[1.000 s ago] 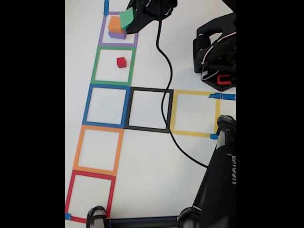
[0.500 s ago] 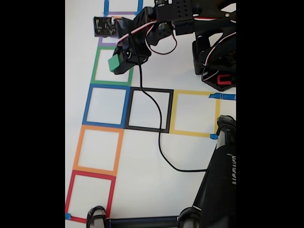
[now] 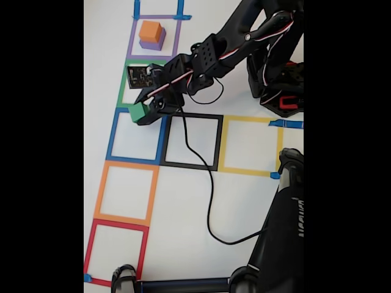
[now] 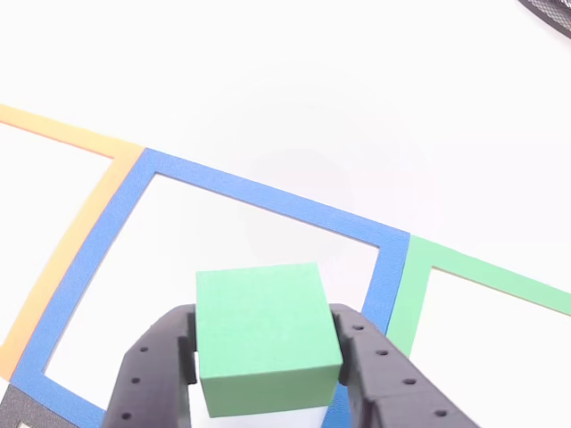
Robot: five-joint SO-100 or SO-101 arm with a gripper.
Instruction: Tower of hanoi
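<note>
My gripper [image 3: 142, 113] is shut on the green block [image 3: 137, 112] and holds it over the top edge of the blue tape square [image 3: 116, 128] in the fixed view. In the other view the green block [image 4: 266, 337] sits between both black fingers [image 4: 152, 366], above the blue square [image 4: 268, 194]. The orange block [image 3: 150, 30] rests on the purple block [image 3: 150, 44] inside the purple tape square [image 3: 131, 43] at the top. The red block is hidden behind the arm.
A column of tape squares runs down the left: purple, green [image 3: 122, 82], blue, orange [image 3: 101, 189], red [image 3: 90, 247]. Black [image 3: 171, 140] and yellow [image 3: 225, 143] squares extend right. A black cable [image 3: 211, 201] crosses the table. The arm base [image 3: 278, 79] stands at upper right, and a dark object [image 3: 284, 232] at lower right.
The arm carried the green block from beside the orange and purple stack, down over the green square, to the top edge of the blue square. The red block became covered by the arm.
</note>
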